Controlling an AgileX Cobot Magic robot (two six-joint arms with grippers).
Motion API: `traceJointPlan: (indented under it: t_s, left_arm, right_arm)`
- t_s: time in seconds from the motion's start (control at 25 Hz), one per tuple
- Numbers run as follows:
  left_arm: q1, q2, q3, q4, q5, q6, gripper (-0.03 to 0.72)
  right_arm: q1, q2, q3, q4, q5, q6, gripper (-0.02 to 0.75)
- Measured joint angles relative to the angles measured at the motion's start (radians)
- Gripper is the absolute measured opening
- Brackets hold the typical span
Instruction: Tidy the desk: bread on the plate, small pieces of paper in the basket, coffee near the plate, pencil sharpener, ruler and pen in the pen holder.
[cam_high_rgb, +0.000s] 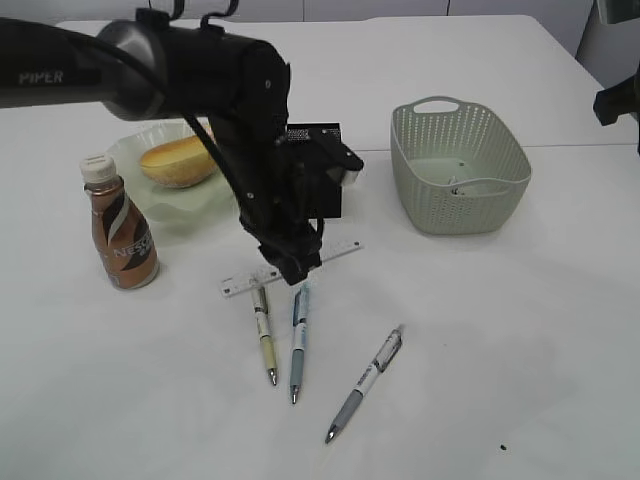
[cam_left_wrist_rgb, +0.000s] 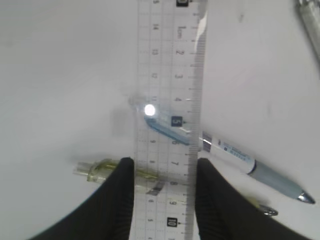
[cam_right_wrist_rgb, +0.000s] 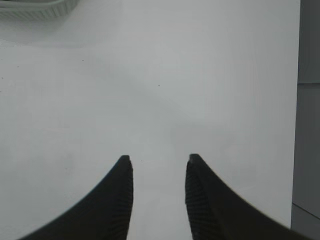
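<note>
A clear ruler (cam_left_wrist_rgb: 170, 75) is held up above a yellow pen (cam_left_wrist_rgb: 100, 170) and a blue pen (cam_left_wrist_rgb: 235, 155) on the white table. My left gripper (cam_left_wrist_rgb: 165, 162) is shut on the ruler, one finger against each long edge. From outside, this gripper (cam_high_rgb: 295, 265) holds the ruler (cam_high_rgb: 338, 252) up, above the yellow pen (cam_high_rgb: 264, 340) and blue pen (cam_high_rgb: 299, 340). A grey-white pen (cam_high_rgb: 366, 382) lies further right. Bread (cam_high_rgb: 178, 160) rests on the plate (cam_high_rgb: 165, 205), with the coffee bottle (cam_high_rgb: 122, 228) beside it. My right gripper (cam_right_wrist_rgb: 157, 159) hangs open over bare table.
The black pen holder (cam_high_rgb: 322, 185) stands right behind the left arm. A pale green basket (cam_high_rgb: 458, 165) with paper scraps (cam_high_rgb: 465, 187) inside sits at the right. The table edge (cam_right_wrist_rgb: 299, 125) runs down the right of the right wrist view.
</note>
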Motion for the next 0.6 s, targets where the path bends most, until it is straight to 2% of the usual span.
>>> traceJointPlan:
  t_s: [0.2, 0.4, 0.52, 0.6]
  left_arm:
    - [0.000, 0.000, -0.134, -0.070, 0.071, -0.160, 0.257]
    - [0.000, 0.000, -0.222, -0.115, 0.057, -0.450, 0.257]
    - [0.002, 0.000, -0.252, -0.119, 0.021, -0.554, 0.257]
    - [0.003, 0.000, -0.266, -0.123, 0.012, -0.582, 0.257]
  right_arm:
    - [0.000, 0.000, 0.000, 0.000, 0.000, 0.000, 0.291]
    - [0.000, 0.000, 0.000, 0.000, 0.000, 0.000, 0.291]
    - [0.000, 0.000, 0.000, 0.000, 0.000, 0.000, 0.292]
    - [0.000, 0.000, 0.000, 0.000, 0.000, 0.000, 0.292]
